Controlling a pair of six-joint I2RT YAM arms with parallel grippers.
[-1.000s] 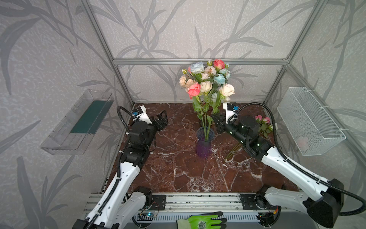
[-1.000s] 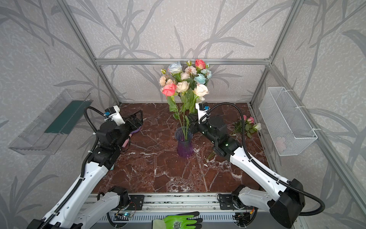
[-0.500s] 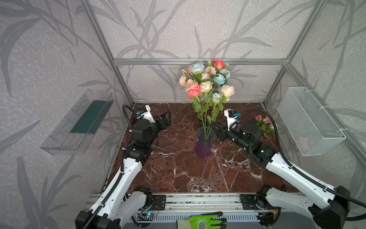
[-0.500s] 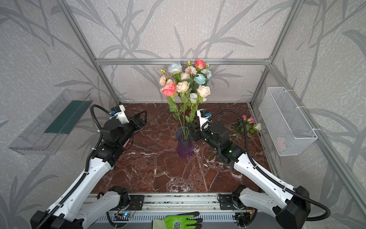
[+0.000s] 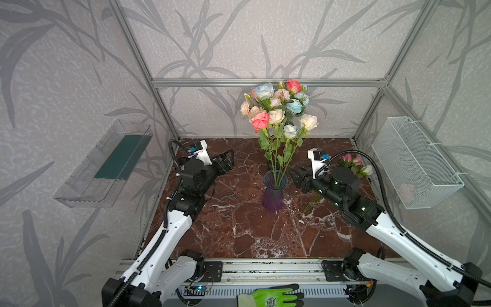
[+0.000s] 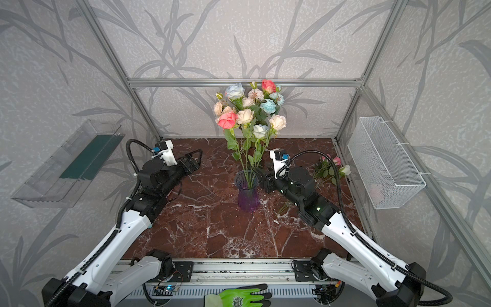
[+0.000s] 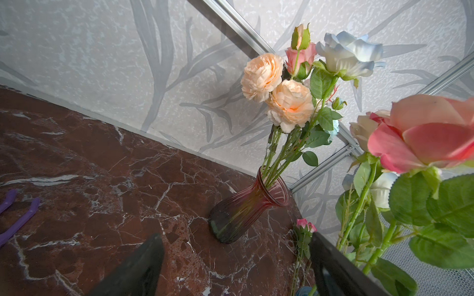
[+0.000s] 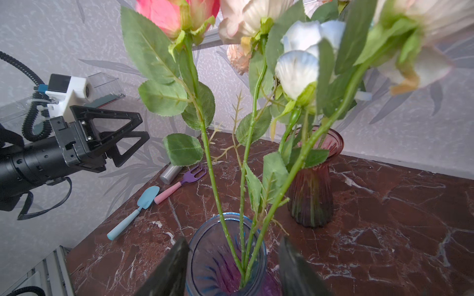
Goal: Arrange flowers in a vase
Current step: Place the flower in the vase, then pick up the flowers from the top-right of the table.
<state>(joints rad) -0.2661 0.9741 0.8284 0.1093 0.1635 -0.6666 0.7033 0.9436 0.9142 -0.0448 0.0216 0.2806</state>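
Observation:
A purple glass vase (image 5: 275, 191) stands mid-table and holds several flowers (image 5: 276, 117) with pink, cream and pale blue heads. A red vase (image 7: 246, 207) behind it holds peach flowers (image 7: 277, 92). My right gripper (image 5: 296, 176) hangs just right of the purple vase's rim. It is open, its jaws on either side of the vase mouth (image 8: 225, 256) with the green stems (image 8: 246, 205) beyond them. My left gripper (image 5: 225, 162) is open and empty, in the air at the back left. More flowers (image 5: 356, 164) lie loose on the table at the right.
A wire basket (image 5: 414, 159) hangs on the right wall and a clear tray (image 5: 106, 164) on the left wall. A blue trowel (image 8: 138, 207), a pink and purple fork (image 8: 182, 183) and a silver cylinder (image 8: 170, 173) lie at the back left. A green glove (image 5: 273, 297) lies on the front rail.
My right gripper has opened, let go of a stem and dropped back beside the vase rim. A pale blue rose now stands free in the purple vase. The left gripper shifted slightly.

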